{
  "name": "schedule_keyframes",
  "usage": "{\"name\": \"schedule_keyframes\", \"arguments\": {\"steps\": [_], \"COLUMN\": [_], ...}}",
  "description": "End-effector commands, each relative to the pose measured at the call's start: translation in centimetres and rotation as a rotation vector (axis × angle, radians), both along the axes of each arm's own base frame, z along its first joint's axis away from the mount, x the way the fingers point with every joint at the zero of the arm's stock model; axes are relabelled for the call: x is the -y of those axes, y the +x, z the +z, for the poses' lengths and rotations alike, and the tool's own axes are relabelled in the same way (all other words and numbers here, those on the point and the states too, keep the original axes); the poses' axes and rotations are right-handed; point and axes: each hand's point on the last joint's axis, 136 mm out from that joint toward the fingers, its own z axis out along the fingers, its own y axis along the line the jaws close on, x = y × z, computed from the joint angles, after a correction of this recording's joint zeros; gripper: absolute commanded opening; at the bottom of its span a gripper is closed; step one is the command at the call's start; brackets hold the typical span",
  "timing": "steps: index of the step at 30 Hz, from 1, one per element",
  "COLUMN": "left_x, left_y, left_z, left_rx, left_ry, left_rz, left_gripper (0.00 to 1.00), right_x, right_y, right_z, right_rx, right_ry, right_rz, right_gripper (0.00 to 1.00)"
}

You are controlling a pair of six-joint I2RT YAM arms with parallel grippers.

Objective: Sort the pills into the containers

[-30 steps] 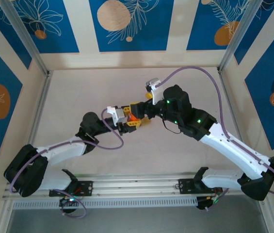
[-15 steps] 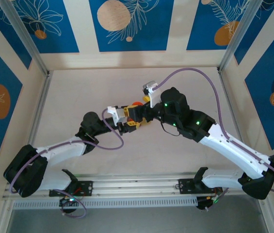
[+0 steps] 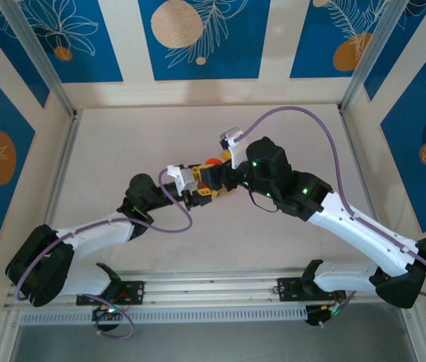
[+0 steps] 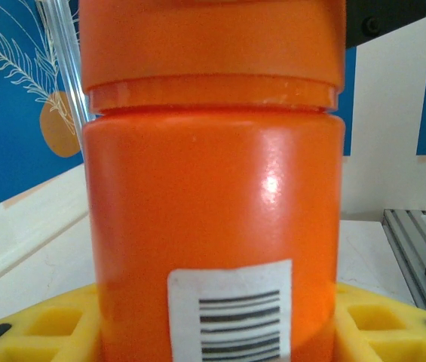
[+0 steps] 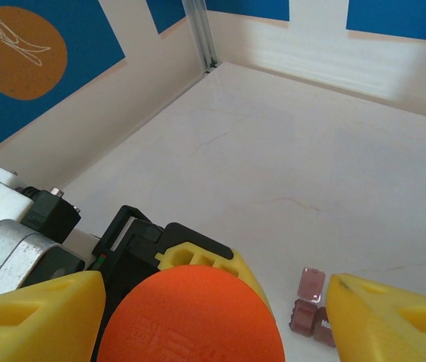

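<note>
- While the left pincer (image 4: pixel 216 332) is clamped on the orange bottle (image 4: pixel 213 226), its yellow fingers (image 4: pixel 39 324) pressing the body low on both sides, the bottle stands upright with its cap (image 5: pixel 190 317) on.
- The right pincer (image 5: pixel 213 320) straddles that cap from above with its jaws apart. A gap shows on each side, so nothing is gripped yet.
- The step in hand looks like taking the cap off so the pills can come out.
- To do it well, centre the jaws on the cap, close squarely on its rim, and twist about the bottle's axis without tilting it.
- The left grip should hold firm against the twist, since a slip would only spin the bottle.
- The containers (image 5: pixel 308 302) show as small reddish-brown cells on the counter (image 5: pixel 288 151) near the bottle, partly hidden by the right finger. Lift the cap away without knocking them.
</note>
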Motion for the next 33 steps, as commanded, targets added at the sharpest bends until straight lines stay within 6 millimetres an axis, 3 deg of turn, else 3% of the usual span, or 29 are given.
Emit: {"name": "schedule_keyframes", "arguments": {"steps": [1,17,22,29,33], "left_x": [-0.3,-0.3,-0.3,-0.3,-0.1], "left_y": [-0.5,-0.5,-0.6,-1.1,-1.4], "left_z": [1.5,1.5,1.7,2.0,2.0], "left_rx": [0.047,0.048,0.049,0.061,0.061], "left_ry": [-0.031,-0.032,-0.037,-0.05,-0.049], "left_rz": [0.003,0.005,0.002,-0.026,-0.047], "left_gripper": [0.0,0.0,0.0,0.0,0.0], "right_x": [-0.1,-0.3,-0.6,-1.2,-0.4], "right_y": [0.0,0.0,-0.2,-1.7,-3.2], "right_z": [-0.2,-0.9,-1.3,-1.2,0.0], "right_rx": [0.007,0.018,0.035,0.172,0.23], "right_ry": [-0.016,-0.032,-0.032,0.014,0.089], "right_rz": [-0.003,0.003,0.035,0.229,0.403], "right_gripper": [0.77,0.68,0.55,0.32,0.29]}}
